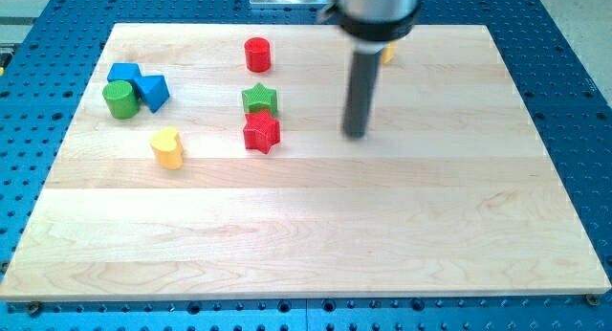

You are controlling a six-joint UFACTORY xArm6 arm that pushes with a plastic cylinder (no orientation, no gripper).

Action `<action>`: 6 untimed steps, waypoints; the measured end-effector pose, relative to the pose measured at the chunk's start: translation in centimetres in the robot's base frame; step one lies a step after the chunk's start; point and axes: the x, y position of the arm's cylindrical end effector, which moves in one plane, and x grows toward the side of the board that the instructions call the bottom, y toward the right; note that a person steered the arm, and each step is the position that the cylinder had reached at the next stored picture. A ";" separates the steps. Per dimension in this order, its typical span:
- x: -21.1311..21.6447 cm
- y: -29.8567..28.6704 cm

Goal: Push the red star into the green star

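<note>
The red star [261, 133] lies on the wooden board, just below the green star [259, 99] and touching it. My tip [356, 133] rests on the board to the right of the red star, about a hundred pixels away and level with it. The dark rod rises from there to the mount at the view's top.
A red cylinder [257, 55] stands above the green star. A green cylinder [120, 99], a blue block [124, 74] and a blue triangle [153, 91] cluster at the left. A yellow heart [167, 147] lies below them. A yellow block [387, 53] peeks out behind the rod.
</note>
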 end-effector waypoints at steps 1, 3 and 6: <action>4.9 -5.8; -0.9 -6.5; 8.4 -17.7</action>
